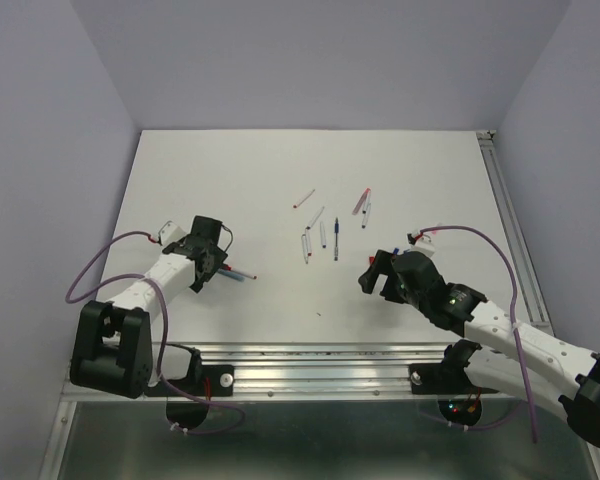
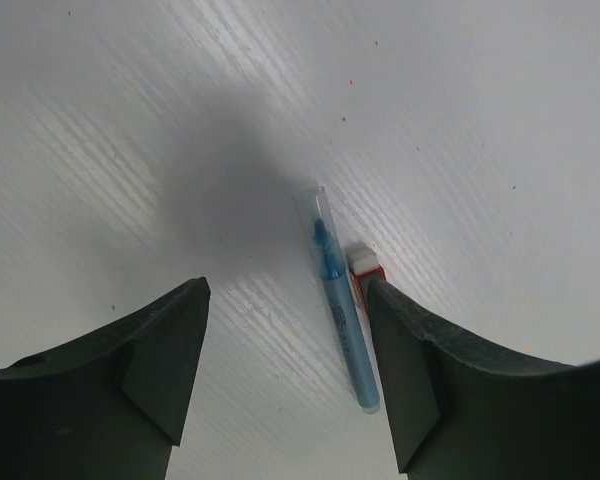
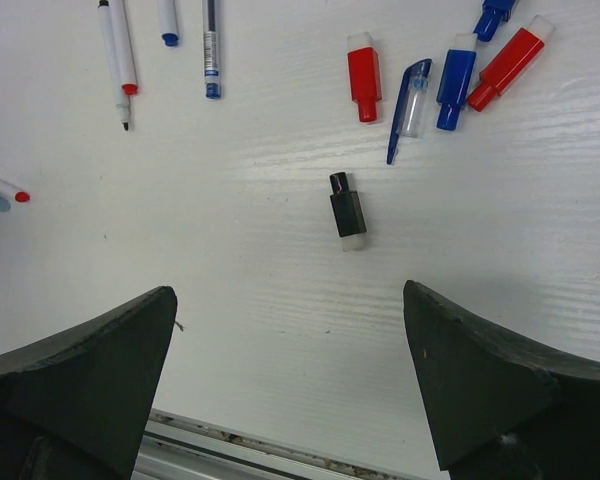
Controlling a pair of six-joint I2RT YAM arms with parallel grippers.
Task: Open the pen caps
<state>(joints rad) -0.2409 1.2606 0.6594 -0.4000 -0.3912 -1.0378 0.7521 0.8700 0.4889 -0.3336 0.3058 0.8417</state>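
Note:
In the left wrist view a blue pen (image 2: 340, 310) lies on the white table between the fingers of my open left gripper (image 2: 288, 290), close to the right finger. A red pen cap with a white end (image 2: 363, 268) lies beside it, partly hidden by that finger. From above, the left gripper (image 1: 208, 262) stands over this pen (image 1: 238, 273). My right gripper (image 3: 290, 292) is open and empty. Beyond it lie a black cap (image 3: 347, 210), red caps (image 3: 363, 82) (image 3: 508, 60), a blue cap (image 3: 455, 80) and a blue clip cap (image 3: 408, 100).
Several thin pens lie mid-table (image 1: 322, 232), with two pinkish ones (image 1: 304, 199) (image 1: 362, 200) farther back. More pen barrels (image 3: 115, 60) (image 3: 210, 50) lie at the upper left of the right wrist view. A metal rail (image 1: 320, 355) runs along the near edge.

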